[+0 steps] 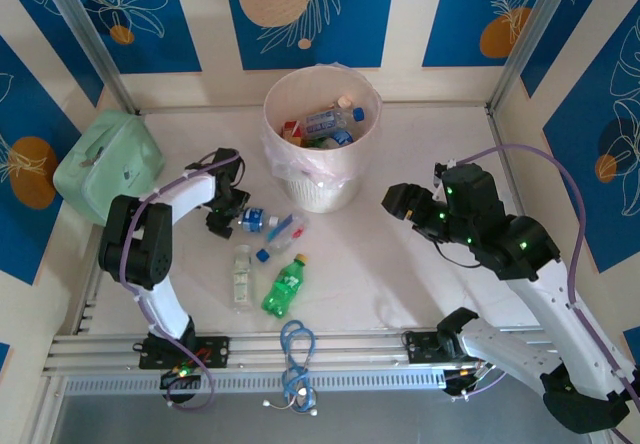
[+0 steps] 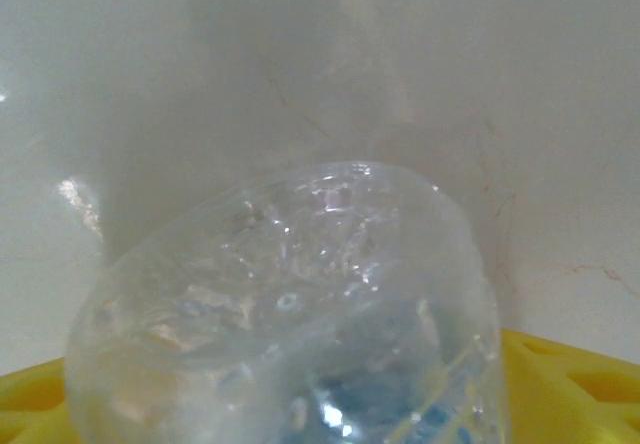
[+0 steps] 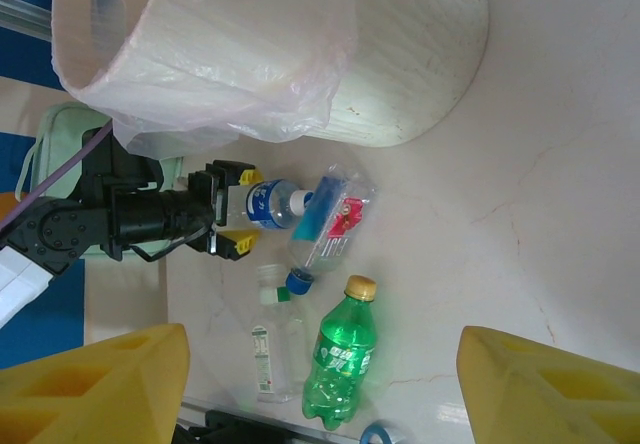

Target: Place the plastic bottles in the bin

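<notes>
Item: blue-labelled bottle [image 3: 268, 204], base between left fingers [image 3: 243, 176]; clamped or not, I couldn't tell. Needed firm squeeze, lift toward bin [image 1: 325, 189] at one o'clock; right fingers [image 3: 540, 384] gaped wide.

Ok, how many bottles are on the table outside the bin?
4: a blue-labelled one at the left claw, a red-labelled one beside it, a clear one nearer the arms, a green one beside that.

Bottle labels [image 3: 340, 359] seemingly blurred, nothing legible
</notes>
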Tool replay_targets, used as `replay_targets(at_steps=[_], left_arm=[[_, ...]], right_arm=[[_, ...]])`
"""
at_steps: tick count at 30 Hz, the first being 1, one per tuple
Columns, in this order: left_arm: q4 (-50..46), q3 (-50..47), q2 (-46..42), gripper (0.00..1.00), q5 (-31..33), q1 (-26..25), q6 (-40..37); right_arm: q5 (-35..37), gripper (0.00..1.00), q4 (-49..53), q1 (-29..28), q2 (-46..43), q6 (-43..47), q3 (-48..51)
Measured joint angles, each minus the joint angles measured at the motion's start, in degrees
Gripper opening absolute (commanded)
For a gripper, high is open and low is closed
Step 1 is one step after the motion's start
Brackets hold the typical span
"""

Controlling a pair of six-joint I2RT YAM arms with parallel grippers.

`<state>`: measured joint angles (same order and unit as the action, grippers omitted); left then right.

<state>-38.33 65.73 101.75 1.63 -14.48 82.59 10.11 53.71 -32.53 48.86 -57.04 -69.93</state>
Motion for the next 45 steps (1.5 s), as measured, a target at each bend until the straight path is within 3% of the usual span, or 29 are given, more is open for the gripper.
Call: replay_targets(at_steps=[12,21,26,31,37,45], left_arm=[[0.0,2.1,-1.1,0.66,0.6,0.6,-5.0],[2.2,5.3,-18.1,0.64,0.1,1.2,-12.3],[5.4,4.7,-27.6,0.62,-6.1,1.4,-14.4],[8.3,2.7,-33.1,0.61,-14.2,1.3,-15.0],[10.5,2.9,-36.2,0.61,-22.3,0.0,-15.5],[16.6,3.5,-37.2,0.60,-27.8,-5.0,-14.6]], right_arm=[[-1.0,0.69,-0.1,-0.9,0.0,0.5,-0.5],[-3.3,0.66,-8.1,-12.6,4.6,3.6,-1.1],[-4.0,0.64,-12.2,-17.7,10.5,5.6,-3.6],[-4.7,0.62,-15.2,-19.1,14.5,6.5,-7.1],[-7.0,0.61,-19.0,-19.1,18.2,6.8,-10.1],[-10.4,0.61,-22.3,-19.0,22.7,6.7,-12.9]])
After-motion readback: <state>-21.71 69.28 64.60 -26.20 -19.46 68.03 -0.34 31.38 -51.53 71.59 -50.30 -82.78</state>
